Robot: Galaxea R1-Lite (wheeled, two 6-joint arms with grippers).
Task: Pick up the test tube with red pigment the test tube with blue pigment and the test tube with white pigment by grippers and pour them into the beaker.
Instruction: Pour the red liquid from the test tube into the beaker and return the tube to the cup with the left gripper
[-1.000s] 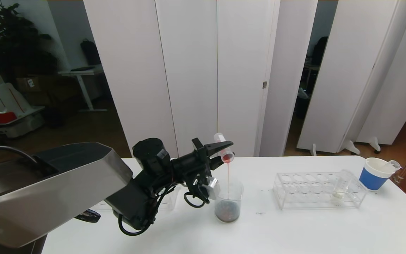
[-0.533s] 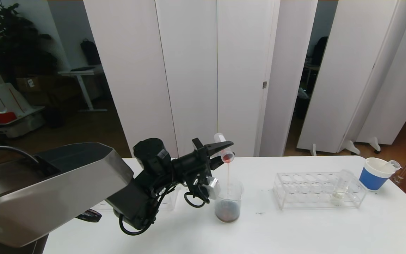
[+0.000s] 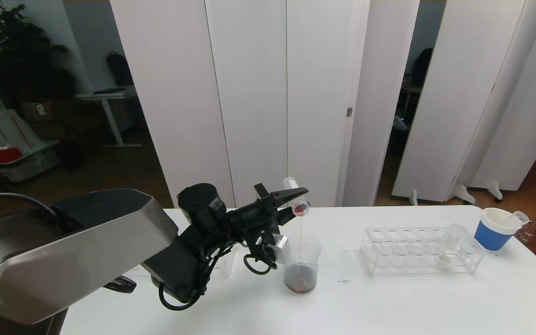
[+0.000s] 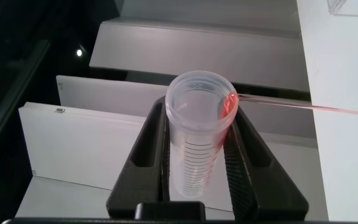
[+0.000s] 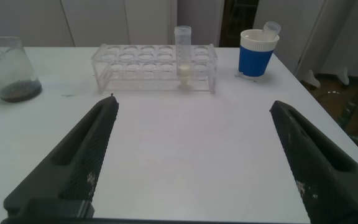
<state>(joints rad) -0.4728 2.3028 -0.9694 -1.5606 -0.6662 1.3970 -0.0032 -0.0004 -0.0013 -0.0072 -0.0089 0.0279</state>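
My left gripper [image 3: 301, 197] is shut on the test tube with red pigment [image 3: 290, 183] and holds it tilted, mouth down, above the beaker [image 3: 301, 270]. A thin red stream falls from the tube's lip into the beaker, which holds dark liquid at its bottom. In the left wrist view the tube [image 4: 199, 143] sits between the jaws of the gripper [image 4: 199, 107], nearly drained. The test tube with white pigment [image 3: 451, 242] stands in the clear rack [image 3: 403, 253]. My right gripper [image 5: 191, 162] is open and empty, low over the table. No tube with blue pigment shows.
A blue-banded paper cup [image 3: 493, 230] with an empty tube [image 3: 517, 217] in it stands at the far right, past the rack. The right wrist view shows the rack [image 5: 142, 62], the white tube [image 5: 183, 50], the cup [image 5: 257, 53] and the beaker [image 5: 8, 68].
The red stream has thinned and less red liquid is left at the tube's mouth. The left gripper has sunk very slightly. Nothing else has moved.
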